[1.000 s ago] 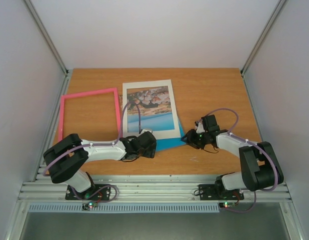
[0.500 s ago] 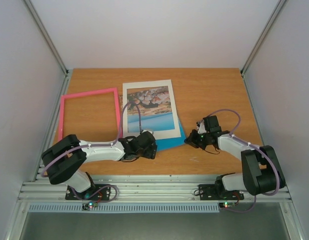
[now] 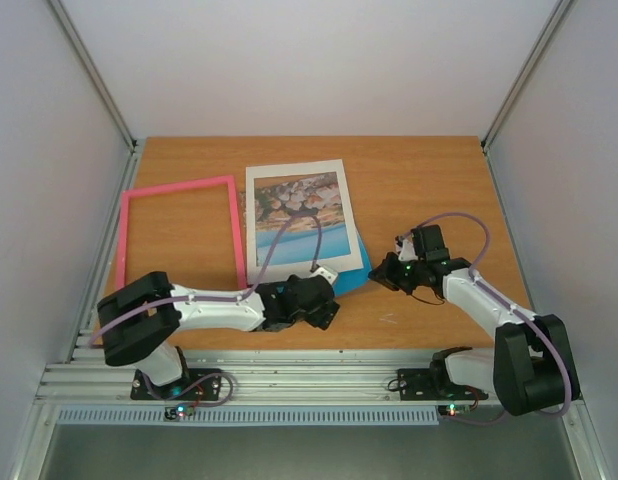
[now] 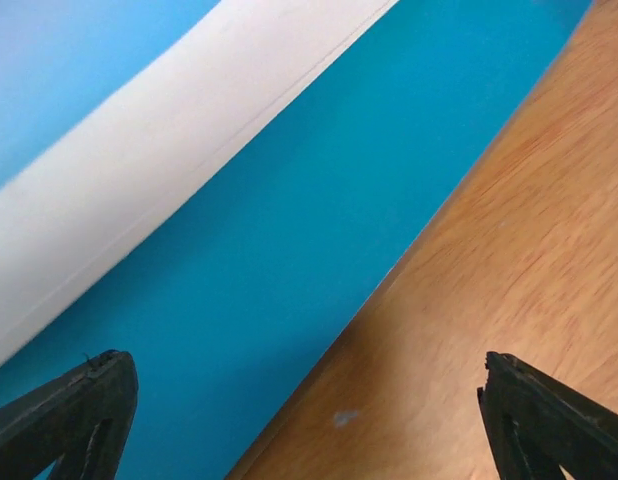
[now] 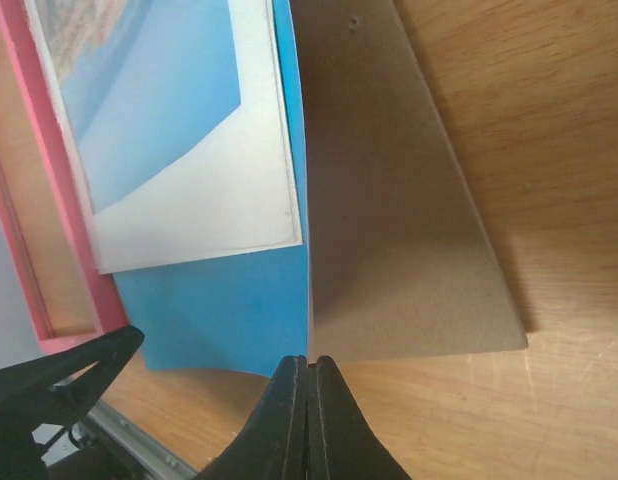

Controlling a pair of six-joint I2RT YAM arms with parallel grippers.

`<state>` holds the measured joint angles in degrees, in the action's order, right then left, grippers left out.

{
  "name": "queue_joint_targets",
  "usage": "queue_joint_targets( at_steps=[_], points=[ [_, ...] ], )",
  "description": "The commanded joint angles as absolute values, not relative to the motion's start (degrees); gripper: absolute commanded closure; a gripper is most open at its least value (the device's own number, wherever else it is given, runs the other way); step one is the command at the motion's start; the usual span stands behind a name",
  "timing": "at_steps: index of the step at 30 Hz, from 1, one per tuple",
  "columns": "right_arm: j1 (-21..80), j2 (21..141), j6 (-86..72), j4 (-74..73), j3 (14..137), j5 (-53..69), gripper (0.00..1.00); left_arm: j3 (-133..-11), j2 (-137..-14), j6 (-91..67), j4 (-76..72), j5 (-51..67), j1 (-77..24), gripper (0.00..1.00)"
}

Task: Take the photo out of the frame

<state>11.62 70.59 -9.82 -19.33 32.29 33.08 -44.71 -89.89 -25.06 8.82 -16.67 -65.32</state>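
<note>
Lying flat on the light wooden desk (image 3: 429, 180), the glossy seaside photo (image 3: 297, 215) sits within its white card mat (image 3: 289, 270), wholly outside the thin bright pink rectangular frame (image 3: 179, 185), which rests just beside it on the left with bare desk showing through. A bright blue sheet (image 5: 219, 320) pokes out beneath the mat's near edge. The left gripper (image 4: 301, 390) hovers low over that sheet's edge, jaws spread wide and released. The right gripper (image 5: 309, 385) has its jaws clenched where the blue sheet meets a plain brown board (image 5: 389, 230), apparently pinching the sheet's corner, though the contact is hard to make out
</note>
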Motion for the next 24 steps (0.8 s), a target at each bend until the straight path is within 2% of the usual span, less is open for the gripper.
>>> queue_joint_targets(
  at_steps=[1,13,24],
  points=[
    [11.34,68.01,-10.97,-23.95,34.71,34.26,0.99,-48.16,-94.20,-17.96,1.56,-25.27,-68.11,0.06],
    [11.34,65.90,-11.49,-27.17,37.01,34.69,0.99,-50.90,-101.21,-11.02,-8.93,-38.00,-74.69,0.09],
    [11.34,65.69,-11.36,-27.84,37.16,34.10,0.99,-54.20,-107.29,-9.02,-13.12,-38.51,-75.01,0.18]
  ],
)
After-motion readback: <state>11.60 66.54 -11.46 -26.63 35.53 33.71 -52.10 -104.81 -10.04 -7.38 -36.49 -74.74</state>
